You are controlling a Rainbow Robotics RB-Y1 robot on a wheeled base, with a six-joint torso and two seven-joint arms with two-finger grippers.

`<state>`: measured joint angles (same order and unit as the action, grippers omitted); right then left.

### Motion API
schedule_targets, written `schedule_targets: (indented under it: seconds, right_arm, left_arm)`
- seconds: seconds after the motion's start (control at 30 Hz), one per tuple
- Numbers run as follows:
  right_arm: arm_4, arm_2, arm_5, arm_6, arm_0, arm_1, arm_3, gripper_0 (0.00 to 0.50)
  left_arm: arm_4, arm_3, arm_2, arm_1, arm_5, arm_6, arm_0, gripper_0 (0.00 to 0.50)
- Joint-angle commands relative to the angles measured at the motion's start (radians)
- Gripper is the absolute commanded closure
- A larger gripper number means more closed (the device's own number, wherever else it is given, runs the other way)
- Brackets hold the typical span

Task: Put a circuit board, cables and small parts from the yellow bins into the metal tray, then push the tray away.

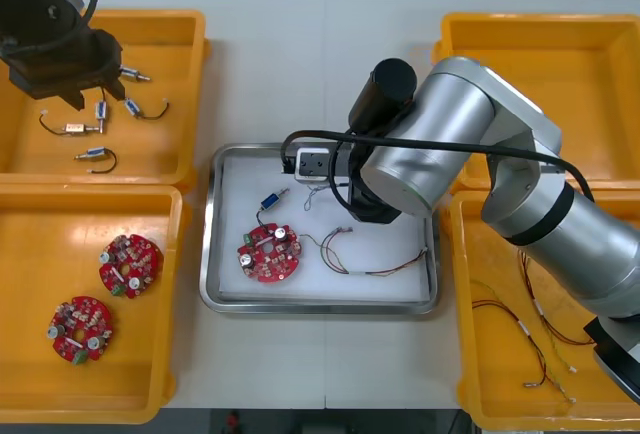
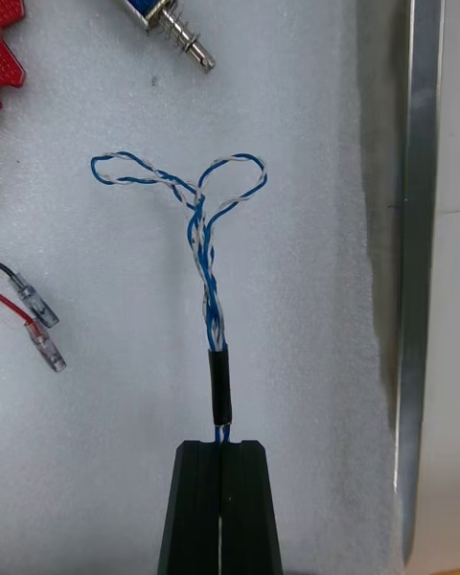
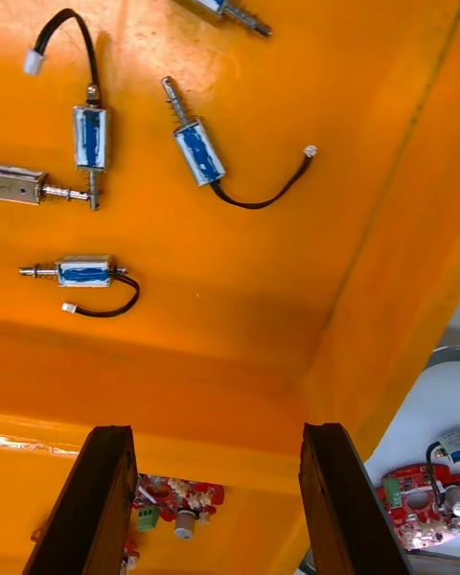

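Right hand [image 2: 220, 455] pinched almost flat on the blue-and-white cable [image 2: 203, 249], gripping the stub just behind its black sleeve [image 2: 220, 388]. Sits low over the far right part of the metal tray [image 1: 320, 306], with the cable laid out along the white liner between the small metal part [image 2: 158, 5] and the tray wall. Cannot tell if fully resting or only grazing.

Handling, as a guess:
- very light, limp, no real spring-back
- sleeve end likely the stiffest spot, so the right place to hold
- expect flop and possible snagging from the two end loops
- may cling to the pads on release; worth opening wide and lifting straight up

Left hand [image 3: 216, 498] spread wide, nothing between, over the far left bin [image 1: 180, 54].

Counts:
- yellow bins: four
- in tray: one circuit board [image 1: 268, 252], one small metal part, one red-wired cable [image 1: 350, 259], plus the held cable
- far left bin: five small metal parts [image 1: 100, 109] in sight
- near left bin [image 1: 160, 354]: two circuit boards [image 1: 130, 264]
- near right bin [image 1: 480, 374]: thin cables [image 1: 540, 344], tangled, count unclear
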<state>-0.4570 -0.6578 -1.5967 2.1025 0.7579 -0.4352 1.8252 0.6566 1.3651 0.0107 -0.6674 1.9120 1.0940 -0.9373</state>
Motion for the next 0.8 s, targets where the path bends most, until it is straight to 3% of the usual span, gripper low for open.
schedule_targets:
  seconds: [0.03,0.37,0.43,0.47,0.5,0.57,0.8]
  right_arm:
    - [0.003,-0.023,0.046,0.050,0.034,0.024,-0.043,0.500]
    - [-0.031,-0.032,0.101,0.065,0.028,0.021,-0.129,0.500]
    - [-0.031,-0.032,0.100,0.062,0.026,0.018,-0.129,0.473]
    - [-0.029,-0.032,0.100,0.057,0.028,0.015,-0.129,0.398]
    - [-0.029,-0.031,0.100,0.054,0.028,0.013,-0.129,0.220]
    - [-0.032,-0.025,0.100,0.053,0.028,0.012,-0.121,0.000]
    - [-0.043,0.024,0.018,0.039,0.026,0.010,-0.064,0.000]
  left_arm:
    - [-0.025,-0.064,-0.037,-0.040,-0.005,0.064,-0.092,0.000]
    - [-0.094,-0.192,-0.129,-0.040,-0.067,0.027,-0.112,0.000]
    - [-0.126,-0.208,-0.138,-0.040,-0.074,0.018,-0.112,0.000]
    - [-0.144,-0.222,-0.141,-0.040,-0.080,0.010,-0.112,0.000]
    - [-0.160,-0.242,-0.147,-0.040,-0.093,-0.006,-0.112,0.000]
    - [-0.167,-0.271,-0.152,-0.040,-0.117,-0.031,-0.112,0.000]
    - [-0.196,-0.380,-0.152,-0.040,-0.246,-0.112,-0.110,0.000]
